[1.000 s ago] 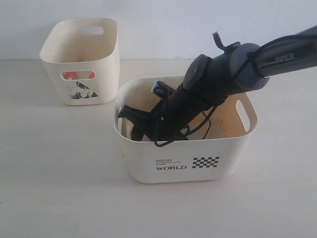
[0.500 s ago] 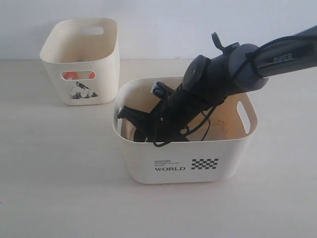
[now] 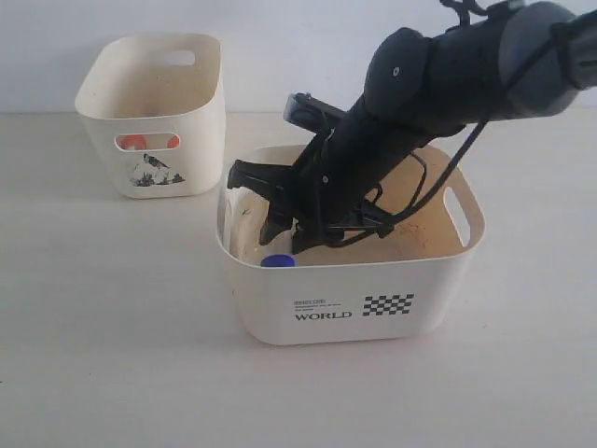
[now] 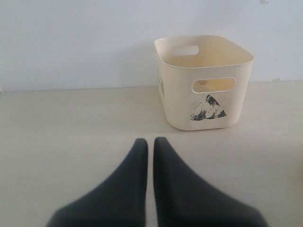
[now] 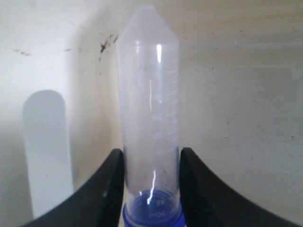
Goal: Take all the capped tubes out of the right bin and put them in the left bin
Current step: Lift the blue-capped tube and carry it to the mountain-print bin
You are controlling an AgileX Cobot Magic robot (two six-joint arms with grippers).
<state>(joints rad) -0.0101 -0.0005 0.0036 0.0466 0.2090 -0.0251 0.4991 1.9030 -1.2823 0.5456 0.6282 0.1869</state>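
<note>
My right gripper is shut on a clear plastic tube with a blue cap, not an orange-red one. In the exterior view this gripper hangs inside the right bin, the larger cream one marked "WORLD". A blue cap shows just under its fingers by the front wall. The left bin, smaller and with the mountain picture, stands at the back left. Something orange-red shows through its handle slot. My left gripper is shut and empty, low over the table and facing the left bin.
The right bin's inner walls carry brown stains and dark specks. A pale wall runs behind the beige table. The right arm reaches down into the bin from the upper right.
The right arm has risen and its gripper has lifted from deep in the right bin. A blue cap now shows near the front wall. The bins have not moved.
</note>
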